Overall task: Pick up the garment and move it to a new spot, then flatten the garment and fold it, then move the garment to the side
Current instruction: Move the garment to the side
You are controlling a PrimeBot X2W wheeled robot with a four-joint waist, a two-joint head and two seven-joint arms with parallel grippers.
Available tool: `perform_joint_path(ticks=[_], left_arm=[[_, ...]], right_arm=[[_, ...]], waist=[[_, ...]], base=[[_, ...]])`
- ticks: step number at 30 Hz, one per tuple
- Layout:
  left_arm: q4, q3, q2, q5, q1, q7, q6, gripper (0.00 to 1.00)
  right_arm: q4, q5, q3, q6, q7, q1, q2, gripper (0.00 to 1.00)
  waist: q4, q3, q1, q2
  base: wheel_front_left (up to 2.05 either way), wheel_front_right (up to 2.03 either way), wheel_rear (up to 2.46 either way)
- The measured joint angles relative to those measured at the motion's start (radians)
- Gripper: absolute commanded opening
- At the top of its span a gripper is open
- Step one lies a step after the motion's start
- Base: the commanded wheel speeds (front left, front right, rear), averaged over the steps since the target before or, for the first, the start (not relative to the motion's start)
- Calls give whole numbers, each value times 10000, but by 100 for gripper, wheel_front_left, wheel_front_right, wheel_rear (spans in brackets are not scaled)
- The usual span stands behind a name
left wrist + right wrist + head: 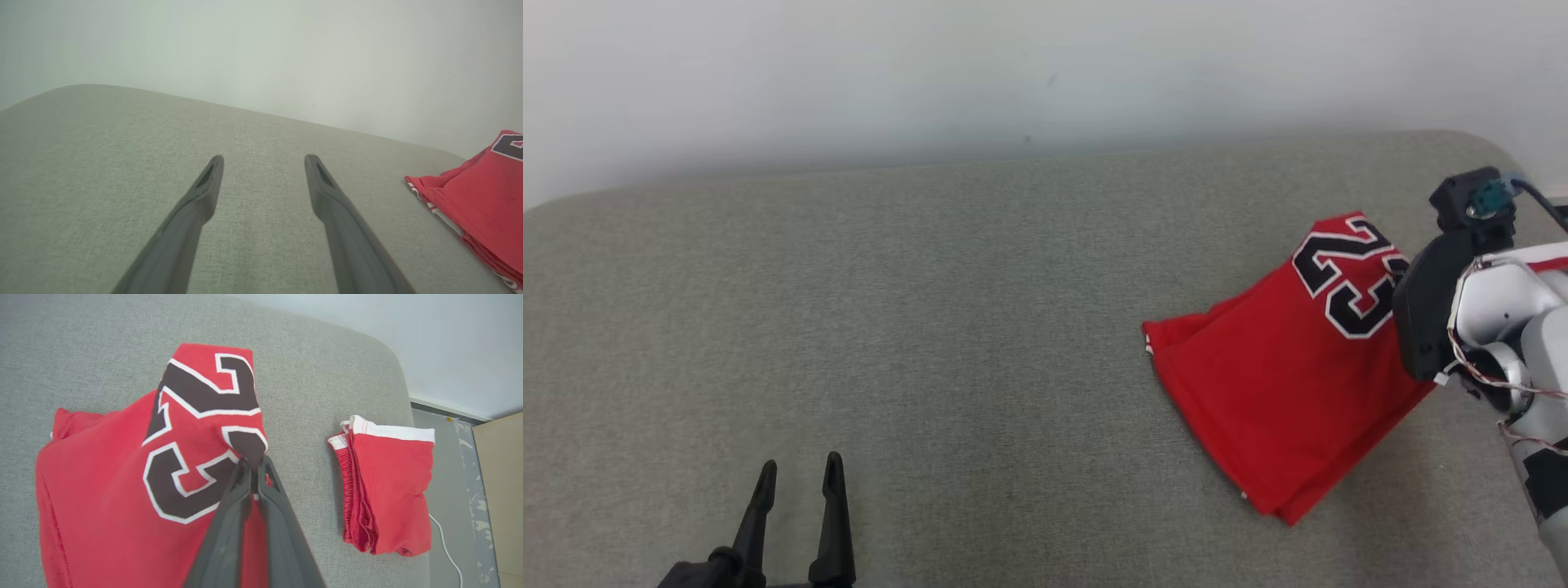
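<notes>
The garment (1282,384) is a red jersey with a black, white-edged "23", folded on the grey cushion at the right. My right gripper (254,463) is shut on the garment (122,477), pinching a fold of cloth at the number and lifting that edge into a peak. In the head view the right wrist (1445,310) covers the jersey's right edge and hides the fingertips. My left gripper (799,472) stands open at the lower left, well away from the jersey, with nothing between its fingers (204,192). The jersey's corner (482,204) lies at the right edge of the left wrist view.
A second folded red cloth with a white band (388,490) lies on the cushion (931,327) close to its right edge. A pale wall (1013,65) rises behind. Beyond the cushion's edge are grey floor and a white cable (447,551).
</notes>
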Motion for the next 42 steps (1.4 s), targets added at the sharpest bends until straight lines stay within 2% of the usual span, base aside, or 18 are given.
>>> perform_joint_path(ticks=[4,11,16,23,31,42], left_arm=[[-226,-100,0,0,-151,2,82,100],[-520,-138,-10,299,-696,0,58,100],[-525,-309,-19,704,-1151,0,-73,100],[-504,-334,59,1043,-1660,0,-169,100],[-600,-366,564,1308,-1868,0,-184,100],[-1026,-564,1187,1469,-2015,-13,-213,100]], right_arm=[[-6,50,274,0,-345,-577,-343,0],[251,27,566,0,-1120,-1358,-502,0],[663,-169,644,0,-1944,-1973,-771,0],[1547,-393,370,0,-2871,-2670,-809,0],[2165,-936,-660,0,-4224,-3037,-1104,0],[3210,-2280,-2351,2,-6080,-3195,-384,0]], waist=[[-497,166,-1,0],[-1272,655,0,0],[-1833,1268,1,0],[-2511,2197,1,0],[-3211,3211,0,1],[-3789,4086,-2,-2]], base=[[0,0,0],[0,0,0],[0,0,0],[0,0,0],[0,0,0],[0,0,0]])
